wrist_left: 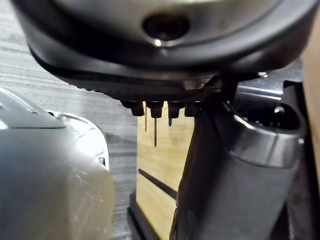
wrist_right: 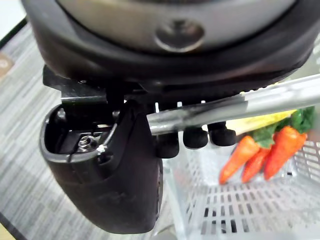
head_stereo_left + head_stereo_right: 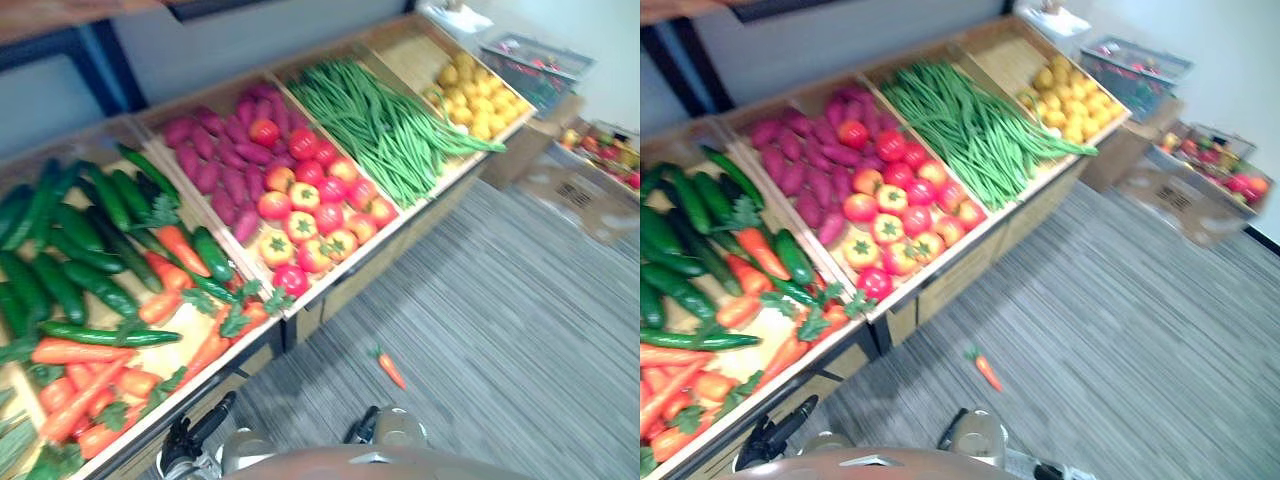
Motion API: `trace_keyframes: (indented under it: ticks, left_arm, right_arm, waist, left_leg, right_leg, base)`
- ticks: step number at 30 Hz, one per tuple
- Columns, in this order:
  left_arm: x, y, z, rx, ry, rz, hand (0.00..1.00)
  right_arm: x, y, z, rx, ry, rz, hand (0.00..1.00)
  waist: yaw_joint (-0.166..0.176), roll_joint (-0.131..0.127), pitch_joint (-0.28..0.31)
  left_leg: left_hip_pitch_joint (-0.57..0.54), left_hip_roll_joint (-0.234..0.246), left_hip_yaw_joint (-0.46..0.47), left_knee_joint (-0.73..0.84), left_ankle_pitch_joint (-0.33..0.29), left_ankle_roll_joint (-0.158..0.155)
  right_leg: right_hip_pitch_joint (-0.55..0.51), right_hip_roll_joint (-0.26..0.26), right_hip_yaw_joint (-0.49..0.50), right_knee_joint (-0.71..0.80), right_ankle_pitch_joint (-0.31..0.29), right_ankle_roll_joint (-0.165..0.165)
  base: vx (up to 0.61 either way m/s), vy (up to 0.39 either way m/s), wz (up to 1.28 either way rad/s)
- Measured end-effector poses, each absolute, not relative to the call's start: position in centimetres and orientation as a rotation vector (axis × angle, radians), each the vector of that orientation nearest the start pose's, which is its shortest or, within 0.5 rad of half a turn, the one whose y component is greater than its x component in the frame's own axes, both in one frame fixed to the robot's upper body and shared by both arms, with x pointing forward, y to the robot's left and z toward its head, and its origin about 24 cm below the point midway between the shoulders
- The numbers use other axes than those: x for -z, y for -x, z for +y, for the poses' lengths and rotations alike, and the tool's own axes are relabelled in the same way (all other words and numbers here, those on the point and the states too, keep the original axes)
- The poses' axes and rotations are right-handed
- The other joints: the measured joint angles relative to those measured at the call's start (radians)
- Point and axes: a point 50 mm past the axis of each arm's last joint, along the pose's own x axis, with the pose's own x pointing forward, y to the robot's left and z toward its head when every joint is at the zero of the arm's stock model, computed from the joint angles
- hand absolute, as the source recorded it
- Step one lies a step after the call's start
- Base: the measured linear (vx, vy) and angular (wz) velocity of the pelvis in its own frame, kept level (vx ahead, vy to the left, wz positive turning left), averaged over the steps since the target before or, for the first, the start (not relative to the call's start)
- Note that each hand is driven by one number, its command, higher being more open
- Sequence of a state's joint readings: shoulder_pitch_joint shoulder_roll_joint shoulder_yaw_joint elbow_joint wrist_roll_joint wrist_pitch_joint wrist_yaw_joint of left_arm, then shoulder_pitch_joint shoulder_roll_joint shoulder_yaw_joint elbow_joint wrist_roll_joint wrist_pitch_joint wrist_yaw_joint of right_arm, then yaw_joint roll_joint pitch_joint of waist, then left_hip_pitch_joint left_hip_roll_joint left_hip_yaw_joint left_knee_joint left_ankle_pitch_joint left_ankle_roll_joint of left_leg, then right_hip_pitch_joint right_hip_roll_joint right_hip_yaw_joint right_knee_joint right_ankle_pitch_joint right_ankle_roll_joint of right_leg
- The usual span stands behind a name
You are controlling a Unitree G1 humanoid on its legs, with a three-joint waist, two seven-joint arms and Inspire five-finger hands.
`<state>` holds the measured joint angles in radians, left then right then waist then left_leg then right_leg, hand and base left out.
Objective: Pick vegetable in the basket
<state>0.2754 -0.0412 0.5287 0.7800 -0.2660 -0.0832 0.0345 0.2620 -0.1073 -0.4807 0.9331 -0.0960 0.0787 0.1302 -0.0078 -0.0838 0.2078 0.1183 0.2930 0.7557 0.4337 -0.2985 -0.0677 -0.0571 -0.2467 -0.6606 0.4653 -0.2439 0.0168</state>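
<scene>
A long wooden stand [image 3: 345, 285] holds cucumbers [image 3: 80, 270] and carrots [image 3: 90, 385] at its left end, then purple sweet potatoes [image 3: 215, 160], tomatoes [image 3: 310, 210], green beans [image 3: 380, 125] and yellow produce [image 3: 475, 100]. One carrot [image 3: 390, 368] lies on the floor in front of the stand. My left hand [image 3: 192, 438] hangs low beside the stand's front panel, fingers relaxed and holding nothing. My right hand [image 2: 115, 170] is curled round the metal handle [image 2: 240, 102] of a light grey plastic basket [image 2: 240, 210]. Three carrots [image 2: 265, 150] lie in that basket.
Grey striped carpet [image 3: 500, 330] stretches to the right of the stand. At the far right stand cardboard boxes [image 3: 580, 190] and a crate [image 3: 535, 65] with more produce. A wall runs behind the stand.
</scene>
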Motion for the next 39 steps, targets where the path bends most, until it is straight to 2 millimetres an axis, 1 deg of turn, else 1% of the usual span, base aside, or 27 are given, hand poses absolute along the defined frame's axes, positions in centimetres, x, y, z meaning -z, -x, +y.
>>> trace_keyframes:
  ticks: [3,5,6,7,8,9,10,12,14,16,18,20,22,23,24,25,26,27,28,29,30,31,32,33,34,36,39]
  left_arm:
    - [14.6,-4.6,23.0,-0.772,0.414,0.875,1.0]
    - [14.7,-4.6,22.7,-0.763,0.42,0.875,1.0]
    - [14.7,-4.6,22.6,-0.762,0.418,0.88,1.0]
    - [14.8,-4.4,22.5,-0.761,0.424,0.887,1.0]
    - [14.9,-4.1,22.3,-0.756,0.419,0.896,1.0]
    - [15.0,-3.9,22.0,-0.749,0.419,0.911,1.0]
    - [15.3,-3.2,21.5,-0.747,0.43,0.952,1.0]
    - [15.6,-2.2,21.1,-0.739,0.432,0.991,1.0]
    - [15.6,-1.9,21.1,-0.726,0.432,1.003,1.0]
    - [15.6,-2.0,21.3,-0.72,0.418,1.001,1.0]
    - [15.6,-2.0,21.4,-0.725,0.425,1.002,1.0]
    - [15.7,-1.6,21.4,-0.741,0.432,1.02,1.0]
    - [15.9,-1.4,21.2,-0.754,0.435,1.041,1.0]
    - [16.0,-1.3,21.2,-0.76,0.438,1.047,1.0]
    - [16.1,-1.2,21.0,-0.775,0.457,1.053,1.0]
    - [16.2,-0.8,20.8,-0.788,0.492,1.056,1.0]
    - [16.2,-0.7,20.7,-0.791,0.506,1.06,1.0]
    - [16.3,-0.8,20.6,-0.799,0.546,1.064,1.0]
    - [16.4,-0.8,20.5,-0.805,0.564,1.073,1.0]
    - [16.5,-0.6,20.4,-0.809,0.563,1.082,1.0]
    - [16.6,-0.5,20.1,-0.792,0.535,1.105,1.0]
    - [16.7,-0.7,19.5,-0.733,0.476,1.126,1.0]
    - [16.3,-1.4,21.1,-0.716,0.408,1.086,1.0]
    - [16.3,-2.2,20.9,-0.708,0.382,1.077,1.0]
    - [16.3,-2.4,20.7,-0.697,0.376,1.068,1.0]
    - [16.2,-3.6,20.2,-0.668,0.363,1.027,1.0]
    - [16.0,-5.1,19.9,-0.627,0.346,0.986,1.0]
  right_arm:
    - [15.7,-2.5,-24.8,0.338,-0.077,1.239,0.0]
    - [15.6,-3.1,-25.0,0.281,-0.027,1.24,0.0]
    - [15.6,-3.2,-25.0,0.273,-0.019,1.239,0.0]
    - [15.5,-3.3,-25.2,0.276,-0.009,1.23,0.0]
    - [15.2,-3.9,-25.8,0.311,-0.015,1.189,0.0]
    - [15.0,-4.1,-26.2,0.333,-0.017,1.166,0.0]
    - [14.5,-4.8,-26.8,0.376,-0.026,1.111,0.0]
    - [14.2,-5.4,-27.3,0.407,-0.031,1.066,0.0]
    - [14.2,-5.1,-27.1,0.416,-0.044,1.059,0.0]
    - [14.1,-5.6,-27.0,0.414,-0.045,1.031,0.0]
    - [13.9,-6.2,-26.8,0.404,-0.048,1.003,0.0]
    - [13.9,-6.5,-26.5,0.398,-0.05,0.983,0.0]
    - [13.6,-7.4,-26.4,0.383,-0.033,0.953,0.0]
    - [13.6,-7.5,-26.4,0.383,-0.032,0.948,0.0]
    - [13.6,-7.6,-26.4,0.385,-0.028,0.947,0.0]
    - [13.5,-7.7,-26.7,0.385,-0.02,0.944,0.0]
    - [13.4,-7.8,-26.7,0.385,-0.018,0.942,0.0]
    - [13.4,-8.2,-26.7,0.376,-0.009,0.936,0.0]
    - [13.3,-8.9,-26.6,0.36,-0.005,0.926,0.0]
    - [13.2,-9.2,-26.5,0.354,-0.008,0.919,0.0]
    - [13.1,-9.3,-26.6,0.348,-0.008,0.908,0.0]
    - [12.9,-9.6,-26.9,0.348,-0.003,0.894,0.0]
    - [13.4,-8.7,-26.1,0.339,-0.03,0.923,0.0]
    - [13.7,-6.8,-26.4,0.364,-0.024,0.975,0.0]
    - [13.7,-6.4,-26.7,0.373,-0.019,0.984,0.0]
    - [13.8,-5.4,-27.0,0.385,-0.015,1.01,0.0]
    - [14.3,-3.1,-26.8,0.406,-0.032,1.086,0.0]
  waist:
    - [-0.002,0.018,-0.01]
    - [0.009,0.023,-0.01]
    - [0.011,0.024,-0.009]
    - [0.014,0.023,-0.008]
    - [0.021,0.022,-0.008]
    - [0.02,0.027,-0.011]
    - [0.008,0.045,-0.019]
    - [0.001,0.068,-0.021]
    - [0.001,0.075,-0.036]
    - [0.003,0.073,-0.036]
    - [0.005,0.065,-0.037]
    - [0.005,0.069,-0.035]
    - [0.008,0.082,-0.03]
    - [0.009,0.078,-0.029]
    - [0.011,0.086,-0.026]
    - [0.014,0.082,-0.025]
    - [0.018,0.079,-0.023]
    - [0.033,0.078,-0.023]
    - [0.032,0.078,-0.023]
    - [0.031,0.08,-0.023]
    - [0.03,0.105,-0.029]
    - [0.045,0.159,-0.031]
    - [0.03,0.082,-0.011]
    - [0.008,0.099,-0.019]
    - [0.005,0.103,-0.032]
    - [-0.007,0.132,-0.039]
    - [-0.021,0.137,-0.041]
  left_leg:
    - [0.011,0.03,0.031,0.006,0.049,0.029]
    - [-0.002,0.05,0.027,0.057,0.09,0.047]
    - [-0.015,0.053,-0.003,0.086,0.104,0.06]
    - [-0.059,0.059,-0.091,0.157,0.123,0.063]
    - [-0.063,0.024,-0.18,0.108,0.085,0.025]
    - [-0.067,0.007,-0.216,0.073,0.079,0.023]
    - [-0.078,-0.023,-0.259,-0.004,0.085,0.02]
    - [-0.079,-0.04,-0.265,-0.124,0.181,0.027]
    - [-0.056,-0.048,-0.252,-0.175,0.171,-0.001]
    - [-0.055,-0.05,-0.236,-0.196,0.162,-0.024]
    - [-0.041,-0.054,-0.214,-0.202,0.162,-0.024]
    - [-0.01,-0.053,-0.19,-0.211,0.16,-0.026]
    - [0.021,-0.026,-0.156,-0.159,0.154,-0.036]
    - [0.019,-0.017,-0.154,-0.119,0.155,-0.036]
    - [-0.004,0.008,-0.171,-0.02,0.161,-0.03]
    - [-0.027,0.024,-0.229,0.07,0.177,-0.009]
    - [-0.042,0.023,-0.276,0.11,0.191,0.008]
    - [-0.06,-0.03,-0.427,0.122,0.166,0.0]
    - [-0.043,-0.103,-0.559,0.058,0.119,-0.01]
    - [-0.031,-0.138,-0.613,0.005,0.098,-0.011]
    - [-0.01,-0.179,-0.691,-0.128,0.052,0.004]
    - [-0.008,-0.158,-0.737,-0.198,0.04,-0.009]
    - [-0.002,-0.222,-0.729,-0.154,0.026,-0.008]
    - [-0.002,-0.214,-0.756,-0.146,0.014,-0.013]
    - [0.001,-0.211,-0.759,-0.159,0.014,-0.013]
    - [0.024,-0.205,-0.761,-0.22,0.028,-0.006]
    - [0.063,-0.197,-0.762,-0.28,0.069,-0.008]
  right_leg:
    - [0.047,0.085,0.024,-0.169,0.079,-0.004]
    - [0.069,0.129,0.062,-0.274,0.135,-0.02]
    - [0.079,0.137,0.072,-0.3,0.146,-0.026]
    - [0.102,0.145,0.094,-0.347,0.169,-0.034]
    - [0.108,0.141,0.122,-0.364,0.184,-0.036]
    - [0.109,0.14,0.135,-0.37,0.189,-0.036]
    - [0.112,0.14,0.151,-0.379,0.197,-0.03]
    - [0.121,0.147,0.165,-0.38,0.201,-0.021]
    - [0.125,0.151,0.178,-0.406,0.212,0.004]
    - [0.126,0.157,0.183,-0.432,0.234,0.01]
    - [0.138,0.162,0.203,-0.458,0.26,0.008]
    - [0.162,0.171,0.228,-0.482,0.276,0.004]
    - [0.171,0.187,0.28,-0.485,0.27,-0.004]
    - [0.174,0.189,0.298,-0.482,0.269,-0.006]
    - [0.172,0.194,0.34,-0.467,0.263,-0.014]
    - [0.155,0.2,0.396,-0.429,0.253,-0.027]
    - [0.143,0.202,0.424,-0.41,0.249,-0.031]
    - [0.117,0.208,0.492,-0.387,0.247,-0.034]
    - [0.092,0.225,0.561,-0.38,0.247,-0.034]
    - [0.079,0.238,0.593,-0.383,0.247,-0.034]
    - [0.061,0.284,0.638,-0.4,0.249,-0.034]
    - [-0.003,0.335,0.638,-0.249,0.21,-0.06]
    - [-0.055,0.289,0.672,-0.014,0.043,-0.076]
    - [-0.047,0.307,0.671,-0.028,0.031,-0.062]
    - [-0.047,0.316,0.676,-0.041,0.033,-0.059]
    - [-0.042,0.337,0.694,-0.082,0.043,-0.051]
    - [-0.019,0.347,0.694,-0.111,0.076,-0.05]
  base:
    - [0.0,-0.042,-0.38]
    - [-0.04,-0.085,-0.54]
    - [-0.05,-0.118,-0.54]
    - [-0.04,-0.099,-0.65]
    - [-0.03,-0.08,-0.72]
    - [-0.02,0.0,-0.75]
    - [-0.01,0.06,-0.48]
    - [0.0,0.105,-0.25]
    - [-0.01,0.131,-0.01]
    - [-0.02,0.129,-0.04]
    - [-0.03,0.079,-0.25]
    - [-0.03,0.032,-0.33]
    - [-0.03,0.014,-0.49]
    - [-0.06,-0.034,-0.63]
    - [-0.07,-0.074,-0.85]
    - [-0.07,-0.077,-0.98]
    - [-0.08,-0.046,-1.38]
    - [-0.09,-0.002,-1.64]
    - [-0.09,0.003,-1.74]
    - [-0.1,-0.006,-1.61]
    - [-0.08,-0.035,-1.37]
    - [-0.1,-0.076,-1.51]
    - [-0.04,-0.09,-0.91]
    - [-0.03,-0.073,-0.54]
    - [0.06,-0.055,-0.27]
    - [0.11,-0.056,-0.45]
    - [0.08,-0.051,-0.11]
